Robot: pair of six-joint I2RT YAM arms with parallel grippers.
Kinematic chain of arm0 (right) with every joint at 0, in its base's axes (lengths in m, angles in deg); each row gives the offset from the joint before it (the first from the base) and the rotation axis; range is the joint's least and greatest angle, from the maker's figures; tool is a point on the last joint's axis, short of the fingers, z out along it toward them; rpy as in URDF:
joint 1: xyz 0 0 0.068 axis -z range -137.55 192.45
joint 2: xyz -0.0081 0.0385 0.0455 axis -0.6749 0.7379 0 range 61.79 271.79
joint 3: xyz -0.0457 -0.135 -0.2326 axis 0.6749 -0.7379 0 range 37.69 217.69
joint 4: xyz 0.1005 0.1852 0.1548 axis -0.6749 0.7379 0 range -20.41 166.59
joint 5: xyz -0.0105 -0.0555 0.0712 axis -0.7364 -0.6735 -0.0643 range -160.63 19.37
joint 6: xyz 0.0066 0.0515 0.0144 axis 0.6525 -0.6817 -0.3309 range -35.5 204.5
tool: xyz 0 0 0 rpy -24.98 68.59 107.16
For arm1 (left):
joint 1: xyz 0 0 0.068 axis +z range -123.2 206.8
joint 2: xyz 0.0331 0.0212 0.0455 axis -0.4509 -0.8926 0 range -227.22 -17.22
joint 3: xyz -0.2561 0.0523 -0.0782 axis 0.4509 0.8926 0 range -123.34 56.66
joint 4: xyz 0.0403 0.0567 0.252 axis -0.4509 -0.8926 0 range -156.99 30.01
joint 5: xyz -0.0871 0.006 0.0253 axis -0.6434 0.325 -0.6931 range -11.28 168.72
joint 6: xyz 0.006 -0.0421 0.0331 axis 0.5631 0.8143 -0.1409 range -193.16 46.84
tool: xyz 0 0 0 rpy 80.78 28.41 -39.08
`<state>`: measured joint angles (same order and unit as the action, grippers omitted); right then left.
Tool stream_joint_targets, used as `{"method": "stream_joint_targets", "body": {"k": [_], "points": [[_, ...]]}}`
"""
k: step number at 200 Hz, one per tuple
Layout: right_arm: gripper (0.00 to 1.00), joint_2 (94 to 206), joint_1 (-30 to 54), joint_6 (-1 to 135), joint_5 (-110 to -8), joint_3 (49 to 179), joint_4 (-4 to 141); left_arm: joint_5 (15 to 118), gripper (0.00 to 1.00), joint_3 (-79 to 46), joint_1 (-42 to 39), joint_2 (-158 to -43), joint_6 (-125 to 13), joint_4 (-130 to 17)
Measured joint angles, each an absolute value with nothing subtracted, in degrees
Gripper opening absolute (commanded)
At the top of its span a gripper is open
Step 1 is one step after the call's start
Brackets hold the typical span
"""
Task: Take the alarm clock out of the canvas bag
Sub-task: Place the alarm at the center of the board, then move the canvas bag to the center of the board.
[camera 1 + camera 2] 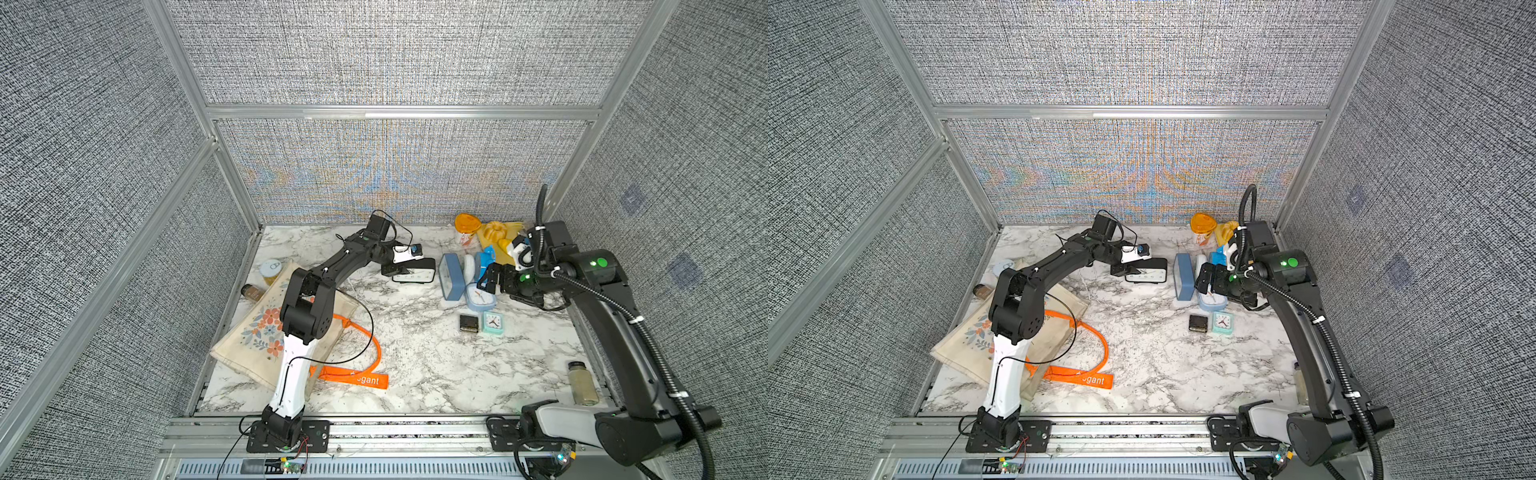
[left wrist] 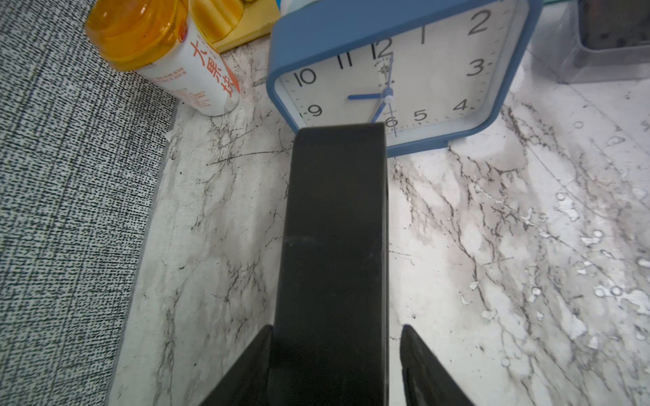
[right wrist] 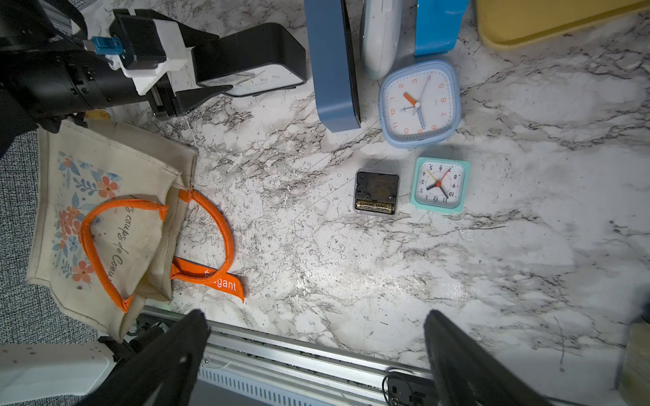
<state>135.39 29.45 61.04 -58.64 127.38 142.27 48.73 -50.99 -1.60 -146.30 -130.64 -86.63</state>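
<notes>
Out of bag [image 1: 249, 345], well apart from it: black clock [image 1: 415, 272], standing on table [image 1: 415, 365]. Blue clock [image 1: 451, 278] just beside black clock, bottle [image 1: 467, 228] near. Right wrist view adds pale clock [image 3: 420, 103], teal clock [image 3: 439, 184], battery module [image 3: 376, 191] beyond blue clock. Left wrist view: one finger [image 2: 253, 358] against black clock, gap at other (loose). Left arm reaches over bag; left gripper [image 2: 336, 330] jaws spread astride black clock. Right gripper [image 3: 314, 313] hovers past blue clock, jaws wide apart.
</notes>
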Motion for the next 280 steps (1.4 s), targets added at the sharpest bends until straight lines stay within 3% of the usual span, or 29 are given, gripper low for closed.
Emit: {"method": "stream_joint_targets", "body": {"k": [98, 132, 164, 217, 280], "points": [[0.99, 136.63, 25.87, 63.07, -60.24, 134.13, 143.41, 58.3, 0.66, -48.76, -1.58, -136.22, -125.04, -74.17], [0.99, 132.7, 18.61, 63.99, -61.33, 130.68, 135.5, 67.41, 0.85, -36.52, -1.58, -119.5, -116.73, -60.66], [0.99, 129.38, 8.21, 58.48, -60.39, 119.75, 115.78, 78.71, 0.87, -29.03, -1.56, -100.92, -106.94, -55.46], [0.99, 143.06, -10.96, 39.01, -65.03, 113.15, 88.18, 93.86, 0.94, -24.77, -1.47, -74.98, -82.31, -74.65], [0.99, 158.58, -24.25, 12.1, -73.0, 107.42, 70.91, 96.0, 0.94, -21.38, -1.45, -62.89, -63.91, -93.23]]}}
